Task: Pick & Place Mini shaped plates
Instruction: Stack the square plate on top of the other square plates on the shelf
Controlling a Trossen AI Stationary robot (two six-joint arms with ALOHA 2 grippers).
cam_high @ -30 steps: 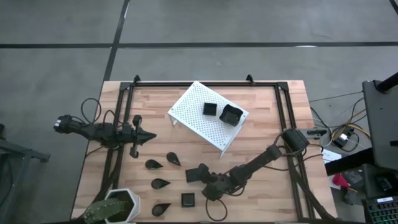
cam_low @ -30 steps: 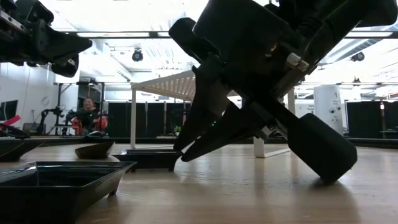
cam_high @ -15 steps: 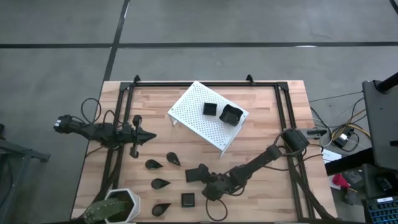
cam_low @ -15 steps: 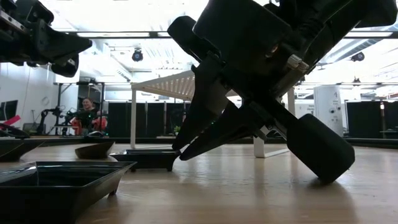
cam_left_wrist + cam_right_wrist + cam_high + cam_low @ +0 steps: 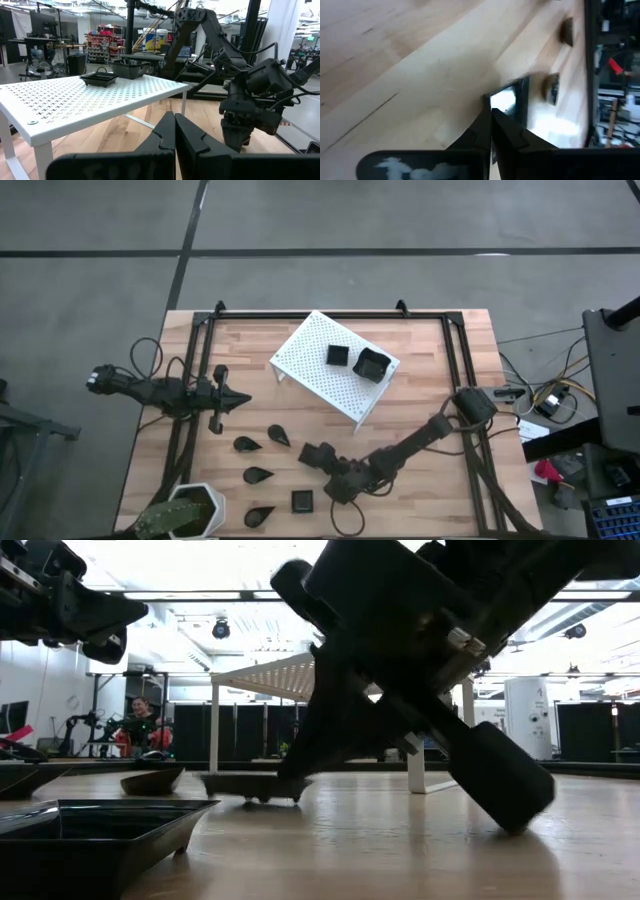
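Note:
My right gripper (image 5: 328,461) is low over the near middle of the table, shut on a small black square plate (image 5: 315,453). The low view shows this plate (image 5: 250,784) at the fingertips. Teardrop plates (image 5: 247,444) (image 5: 279,435) (image 5: 258,475) and another square plate (image 5: 302,501) lie flat on the wood to its left and near side. A square plate and a deeper black bin sit on top of the white perforated rack (image 5: 320,385). My left gripper (image 5: 240,400) hovers shut at the table's left. My right gripper pinches the square plate's rim (image 5: 496,107) between its two fingers, on the side facing the gripper. The fingers slant down at it from the table's right. In the low view the plate sits about level, just off the wood; whether it is wholly clear I cannot tell.
A white hexagonal plant pot (image 5: 190,510) stands at the near left corner. A black frame (image 5: 200,350) runs around the table. One black dish (image 5: 90,830) fills the low view's near left. A person (image 5: 140,725) sits in the room behind.
My right gripper has shut on the square plate's rim. The plate has turned a little, slid slightly toward the far edge and risen a little off the wood.

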